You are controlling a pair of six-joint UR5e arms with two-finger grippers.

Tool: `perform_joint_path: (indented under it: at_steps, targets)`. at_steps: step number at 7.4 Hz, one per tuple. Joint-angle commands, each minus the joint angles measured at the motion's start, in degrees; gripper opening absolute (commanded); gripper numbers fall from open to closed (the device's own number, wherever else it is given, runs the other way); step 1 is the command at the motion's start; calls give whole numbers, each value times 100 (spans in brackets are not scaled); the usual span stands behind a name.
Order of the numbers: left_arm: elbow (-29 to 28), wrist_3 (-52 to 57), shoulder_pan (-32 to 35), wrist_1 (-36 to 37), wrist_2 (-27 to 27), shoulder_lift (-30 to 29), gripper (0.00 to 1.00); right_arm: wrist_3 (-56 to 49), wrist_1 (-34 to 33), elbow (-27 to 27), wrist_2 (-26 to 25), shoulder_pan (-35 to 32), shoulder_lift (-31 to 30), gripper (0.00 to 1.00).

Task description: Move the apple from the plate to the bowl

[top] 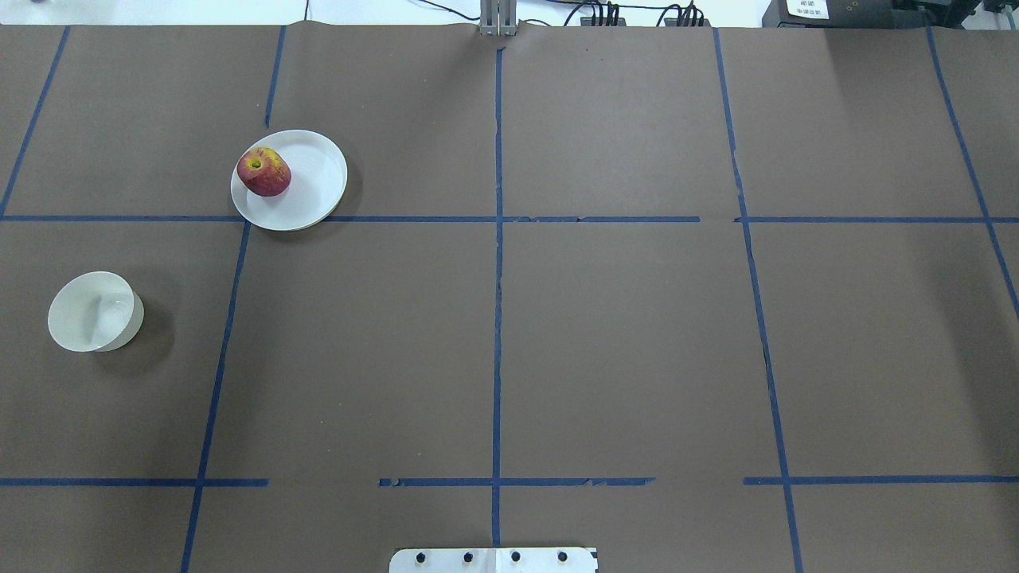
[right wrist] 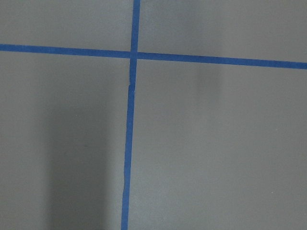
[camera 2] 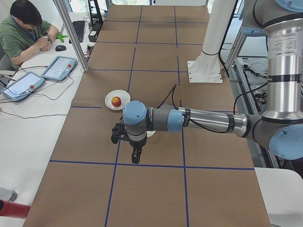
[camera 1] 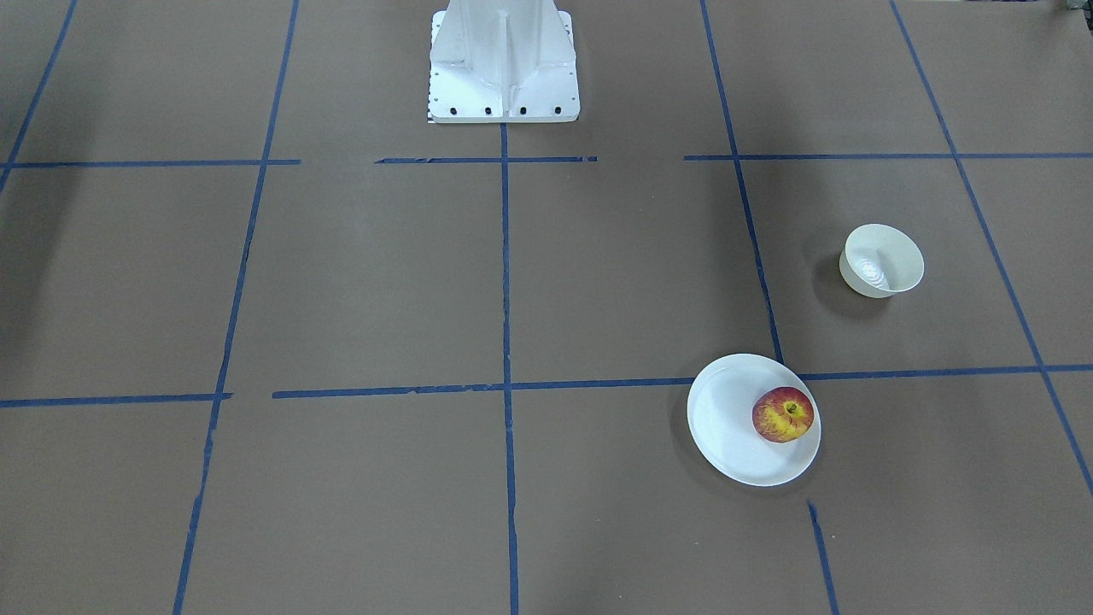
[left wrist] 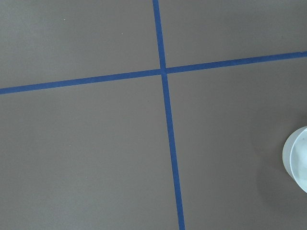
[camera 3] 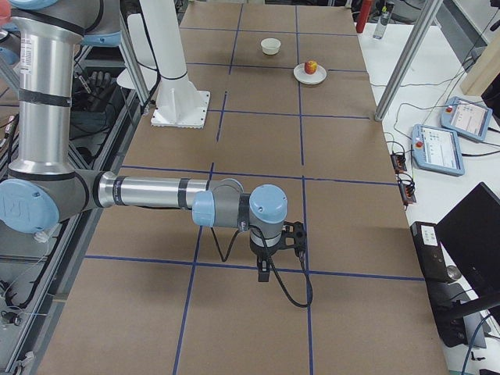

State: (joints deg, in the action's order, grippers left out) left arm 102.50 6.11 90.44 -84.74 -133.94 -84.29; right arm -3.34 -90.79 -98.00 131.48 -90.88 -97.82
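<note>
No readable text anywhere; the label (top: 806, 8) on the dark box (top: 864, 12) has print too small to read.

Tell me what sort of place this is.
Most likely a robotics lab work cell: a robot arm over a table marked with a blue tape grid, teach pendants on a side desk, and an operator seated there.

Red-yellow apple (camera 1: 783, 414) sits near the white plate's (camera 1: 726, 427) edge, well apart from the small white bowl (camera 1: 903, 256).
</note>
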Motion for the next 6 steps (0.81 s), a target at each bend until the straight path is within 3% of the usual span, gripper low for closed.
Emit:
perform_joint_path:
  at_steps: [1,6]
  targets:
    - [58,-4,9,-16,0,9,100,0,0,0,0,0,0,100]
    - [68,-205,-44,-52,0,-341,100,0,0,0,0,0,0,100]
